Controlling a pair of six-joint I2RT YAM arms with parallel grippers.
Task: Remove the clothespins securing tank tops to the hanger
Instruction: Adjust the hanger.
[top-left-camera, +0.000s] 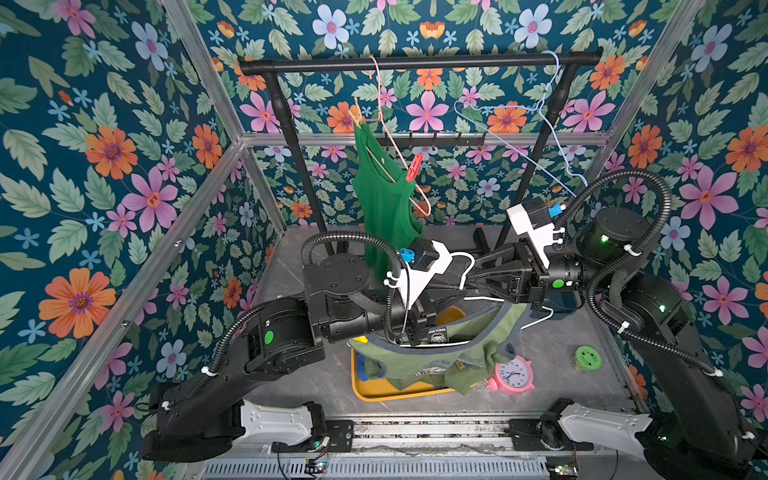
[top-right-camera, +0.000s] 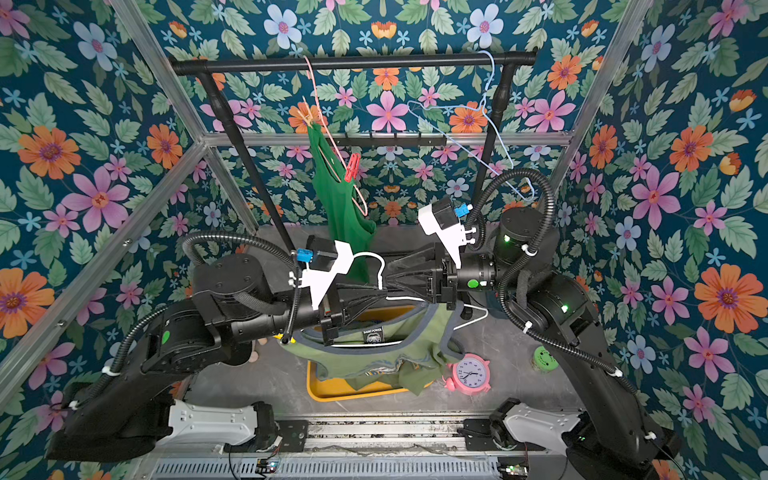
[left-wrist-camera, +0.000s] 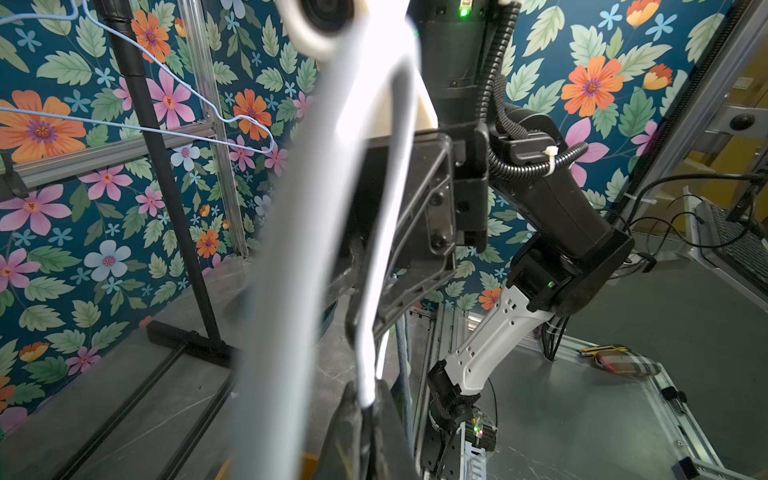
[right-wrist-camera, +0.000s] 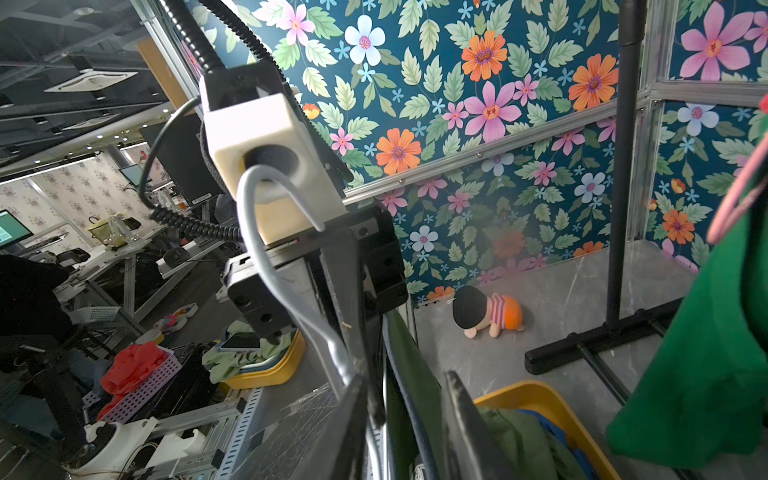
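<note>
Floral wallpaper (top-left-camera: 104, 166), dark teal with orange and pink blooms, covers the left, far and right walls, edged by an aluminium frame (top-left-camera: 415, 139). The floor of the cell is a grey marbled tabletop (top-left-camera: 552, 390). A black garment rack (top-left-camera: 415, 63) stands at the far side.

Left of centre on its rail hangs a bright green tank top (top-left-camera: 386, 208) on a pink hanger (right-wrist-camera: 733, 203). A bare blue hanger (left-wrist-camera: 137, 129) hangs at the rail's right end. Near the middle, an olive tank top (top-left-camera: 436, 361) with grey trim sags over a yellow tray (top-left-camera: 386, 392) that holds blue cloth (top-left-camera: 362, 370). The olive top hangs from a white hanger (left-wrist-camera: 367, 374) raised between the two arms.

The left gripper (left-wrist-camera: 369, 395) is clenched on that hanger's wire. The right gripper (right-wrist-camera: 405, 376) has its jaws either side of the olive top's trimmed strap and the wire; whether they pinch I cannot tell.

Just right of the tray stands a pink alarm clock (top-left-camera: 514, 374), with a green roll (top-left-camera: 587, 358) further right. A plush doll (right-wrist-camera: 490, 309) lies on the tabletop at the left.

A red clothespin (top-left-camera: 414, 167) and a peach clothespin (top-left-camera: 356, 117) clip the green top's straps to the pink hanger.
</note>
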